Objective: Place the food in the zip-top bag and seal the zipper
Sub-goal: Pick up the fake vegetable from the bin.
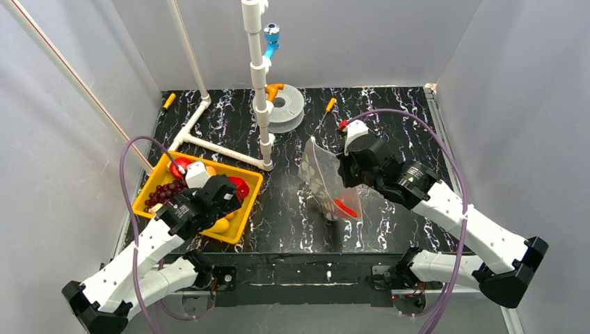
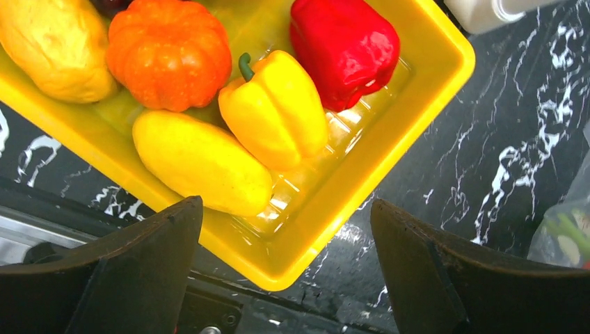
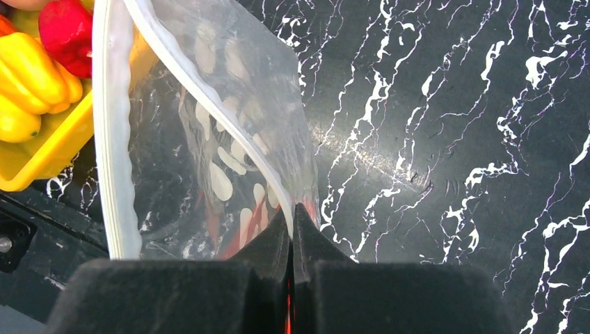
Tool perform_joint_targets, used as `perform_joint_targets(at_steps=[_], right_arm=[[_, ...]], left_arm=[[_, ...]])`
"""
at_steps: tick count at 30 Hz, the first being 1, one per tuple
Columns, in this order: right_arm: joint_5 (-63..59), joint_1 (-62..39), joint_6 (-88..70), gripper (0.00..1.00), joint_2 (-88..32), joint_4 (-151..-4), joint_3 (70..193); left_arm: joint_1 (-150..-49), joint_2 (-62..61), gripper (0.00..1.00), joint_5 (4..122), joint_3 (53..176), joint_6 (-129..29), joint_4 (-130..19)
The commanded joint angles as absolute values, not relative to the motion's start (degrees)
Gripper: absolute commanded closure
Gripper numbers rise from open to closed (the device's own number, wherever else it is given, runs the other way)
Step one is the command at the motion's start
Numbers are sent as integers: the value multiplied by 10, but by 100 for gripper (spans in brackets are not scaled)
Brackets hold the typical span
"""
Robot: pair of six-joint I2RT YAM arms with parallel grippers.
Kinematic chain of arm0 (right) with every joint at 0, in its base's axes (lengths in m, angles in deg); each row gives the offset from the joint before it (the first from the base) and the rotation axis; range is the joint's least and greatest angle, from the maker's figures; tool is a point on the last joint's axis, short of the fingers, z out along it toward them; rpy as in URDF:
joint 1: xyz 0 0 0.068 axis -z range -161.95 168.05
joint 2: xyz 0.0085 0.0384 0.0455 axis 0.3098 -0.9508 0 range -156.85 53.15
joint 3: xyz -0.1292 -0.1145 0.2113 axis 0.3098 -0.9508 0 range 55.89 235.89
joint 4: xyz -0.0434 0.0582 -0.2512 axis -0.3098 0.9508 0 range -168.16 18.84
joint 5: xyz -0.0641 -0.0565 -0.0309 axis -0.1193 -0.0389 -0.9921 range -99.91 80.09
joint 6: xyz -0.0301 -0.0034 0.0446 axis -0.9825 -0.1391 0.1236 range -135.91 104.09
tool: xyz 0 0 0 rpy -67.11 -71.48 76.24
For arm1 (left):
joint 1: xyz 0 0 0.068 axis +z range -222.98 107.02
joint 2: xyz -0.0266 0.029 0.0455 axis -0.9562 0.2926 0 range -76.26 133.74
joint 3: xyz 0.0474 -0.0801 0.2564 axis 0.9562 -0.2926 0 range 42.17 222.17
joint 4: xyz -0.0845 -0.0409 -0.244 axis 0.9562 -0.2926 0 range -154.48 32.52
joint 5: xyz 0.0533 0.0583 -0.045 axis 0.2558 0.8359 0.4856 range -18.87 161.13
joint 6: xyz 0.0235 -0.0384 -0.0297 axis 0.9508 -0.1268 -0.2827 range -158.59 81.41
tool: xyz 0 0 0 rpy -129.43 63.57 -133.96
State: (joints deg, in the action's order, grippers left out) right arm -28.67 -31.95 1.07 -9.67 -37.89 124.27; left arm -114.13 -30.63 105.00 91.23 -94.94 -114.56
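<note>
The food lies in the yellow tray (image 1: 252, 182): a yellow pepper (image 2: 275, 111), a red pepper (image 2: 344, 42), an orange pumpkin (image 2: 170, 52), a yellow oblong fruit (image 2: 198, 160) and purple grapes (image 1: 163, 193). My left gripper (image 2: 285, 271) is open and empty above the tray's near right corner. My right gripper (image 3: 292, 209) is shut on the top edge of the zip-top bag (image 3: 236, 125) and holds it up with its mouth open. The zipper (image 3: 111, 139) runs down the left of the right wrist view. A red item (image 1: 346, 207) lies inside the bag (image 1: 321, 177).
A white pipe frame (image 1: 259, 90) stands at the back centre with a grey spool (image 1: 285, 108) behind it. Two orange-handled tools (image 1: 328, 106) lie near the back edge. Grey walls close in both sides. The table's front edge is just below the tray.
</note>
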Motion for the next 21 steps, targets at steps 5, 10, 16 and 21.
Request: perform_joint_targets(at_steps=[5, 10, 16, 21], right_arm=[[-302, -318, 11, 99, -86, -401, 1250], [-303, -318, 17, 99, -70, -399, 1244], [-299, -318, 22, 99, -63, -407, 1233], [-300, -318, 21, 99, -65, -411, 1234]], left_arm=[[-1107, -248, 10, 1085, 885, -1061, -1094], [-1055, -213, 9, 1066, 860, -1095, -1070], [-994, -197, 15, 989, 808, -1080, -994], [-984, -195, 24, 1010, 763, -1084, -951]])
